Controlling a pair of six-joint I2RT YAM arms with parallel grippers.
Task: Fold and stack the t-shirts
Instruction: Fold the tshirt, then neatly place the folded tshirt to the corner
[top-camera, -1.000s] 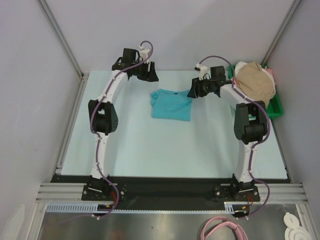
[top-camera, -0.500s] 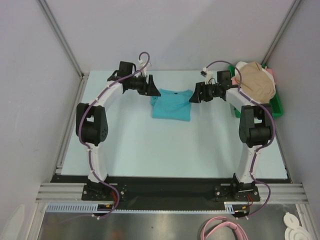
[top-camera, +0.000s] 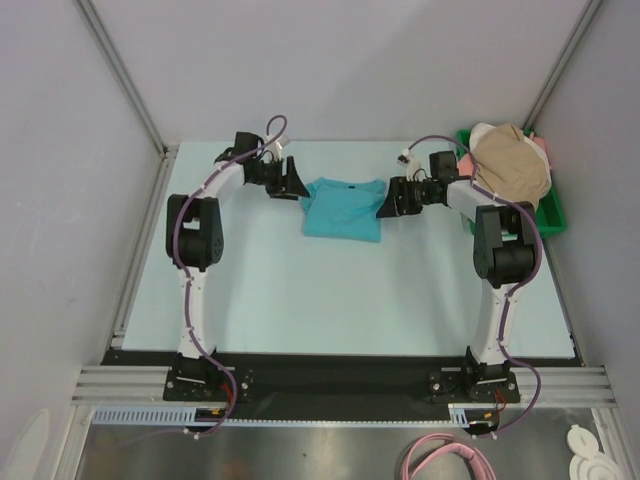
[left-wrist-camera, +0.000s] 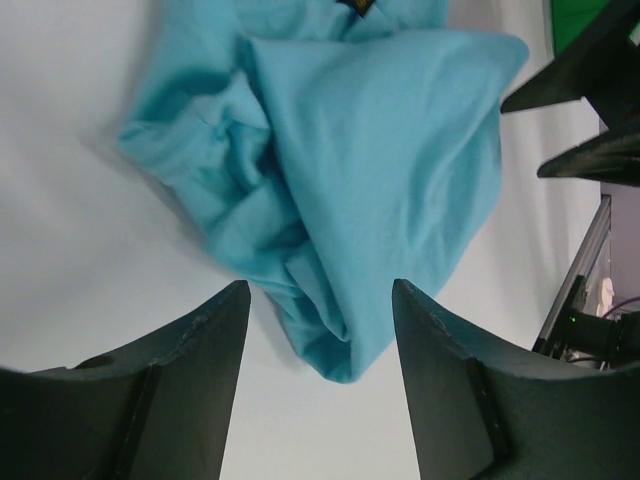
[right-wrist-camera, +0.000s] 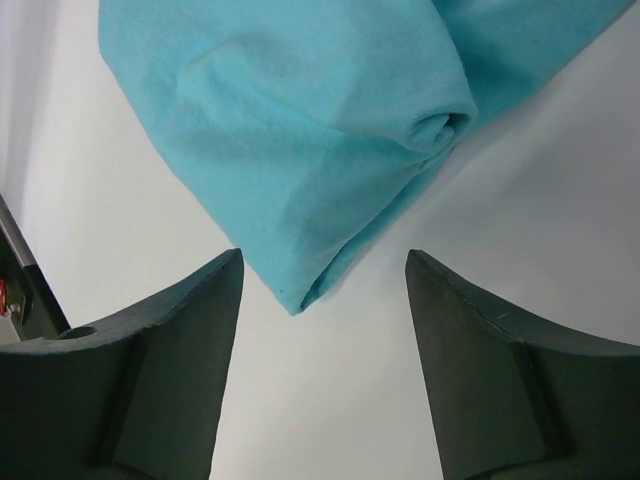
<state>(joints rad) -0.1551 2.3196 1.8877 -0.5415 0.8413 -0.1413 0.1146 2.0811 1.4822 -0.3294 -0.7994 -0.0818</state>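
A teal t-shirt (top-camera: 343, 208) lies folded into a rough rectangle at the far middle of the table, its collar toward the back. My left gripper (top-camera: 293, 183) sits just off its far left corner, open, and a bunched corner of the teal t-shirt (left-wrist-camera: 340, 190) points into the gap between the fingers without touching them. On the other side, my right gripper (top-camera: 387, 204) is open beside the shirt's right edge; a folded tip of the teal t-shirt (right-wrist-camera: 320, 140) reaches toward its gap. A tan t-shirt (top-camera: 512, 162) is piled on pink and white ones in the tray.
The green tray (top-camera: 549, 212) stands at the far right edge of the table, close behind my right arm. White enclosure walls and metal posts (top-camera: 120, 70) close in the back and sides. A pink cable (top-camera: 448, 458) lies below the arm bases.
Both grippers have come down from above the table toward the teal t-shirt's left and right edges. The shirt itself has not moved.
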